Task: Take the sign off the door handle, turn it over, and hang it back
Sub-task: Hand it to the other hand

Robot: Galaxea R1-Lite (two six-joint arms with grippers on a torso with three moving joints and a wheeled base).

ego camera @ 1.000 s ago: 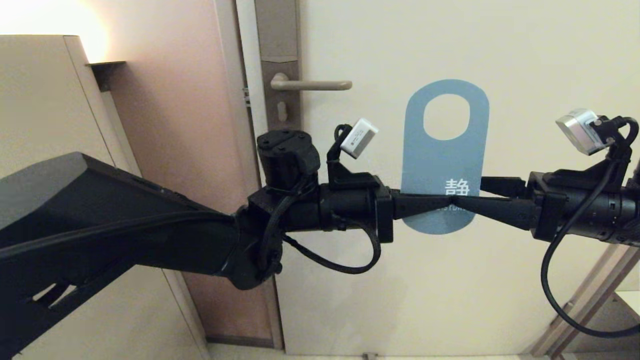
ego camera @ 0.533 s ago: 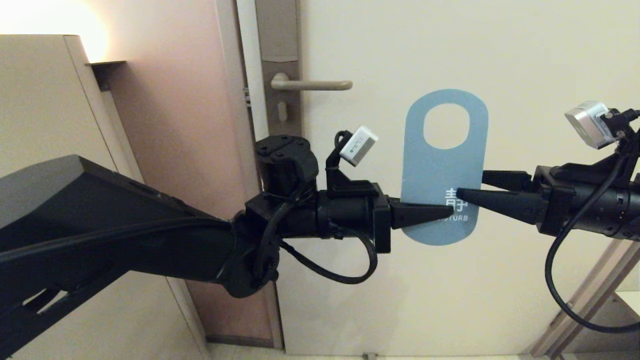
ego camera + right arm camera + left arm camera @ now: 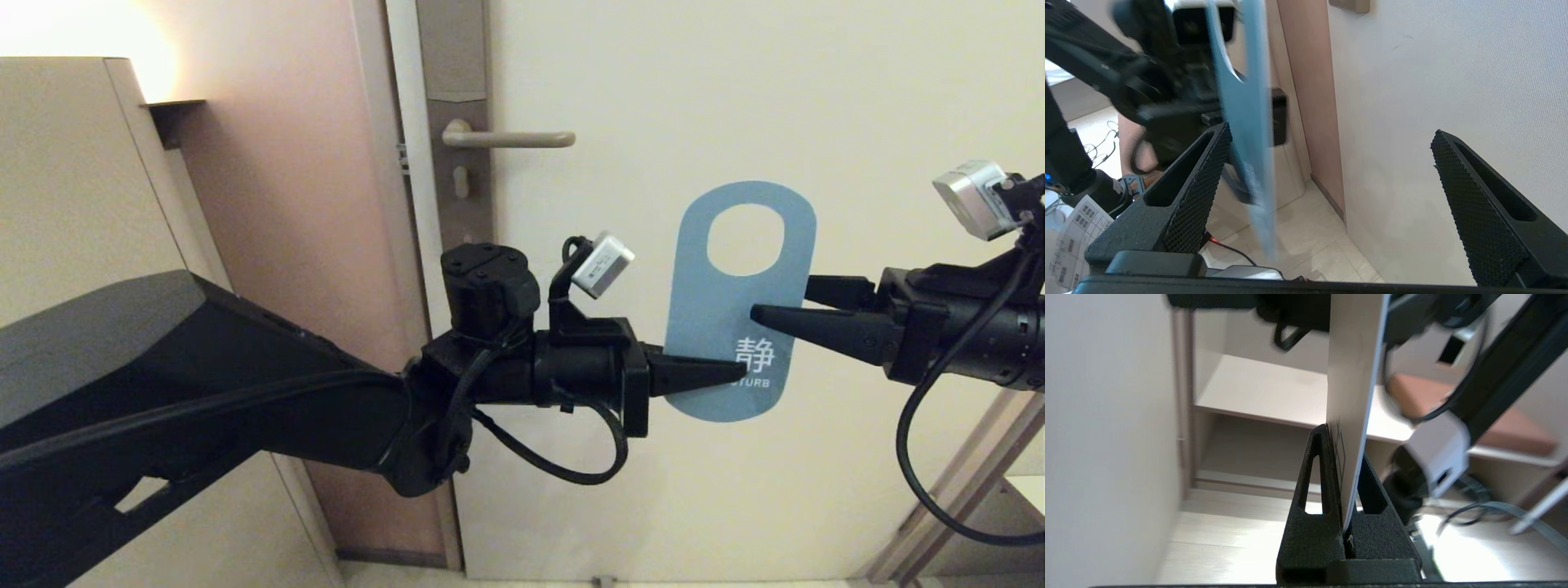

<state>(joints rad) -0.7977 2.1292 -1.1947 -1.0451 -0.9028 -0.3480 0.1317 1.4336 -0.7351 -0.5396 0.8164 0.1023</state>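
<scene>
The sign (image 3: pixel 718 294) is off the handle, in front of the door, blue face with white text towards me, hole at the top. My left gripper (image 3: pixel 731 371) is shut on its lower left edge; the left wrist view shows the sign (image 3: pixel 1353 375) edge-on, pinched in that gripper (image 3: pixel 1345 449). My right gripper (image 3: pixel 780 300) stands open at the sign's right edge, one finger before the blue face, the other behind it. In the right wrist view the sign (image 3: pixel 1249 122) sits close to one finger of the wide-open gripper (image 3: pixel 1331 128). The door handle (image 3: pixel 510 139) is bare, up and to the left.
The cream door (image 3: pixel 735 82) fills the background, with the brown lock plate (image 3: pixel 461 188) and keyhole under the handle. A pinkish wall panel (image 3: pixel 310 204) and a beige cabinet (image 3: pixel 73 163) stand to the left. The slanted door frame shows at the lower right.
My left gripper has carried the sign down and slightly right, away from the handle. The right gripper has stayed open and drawn back a little to the right.
</scene>
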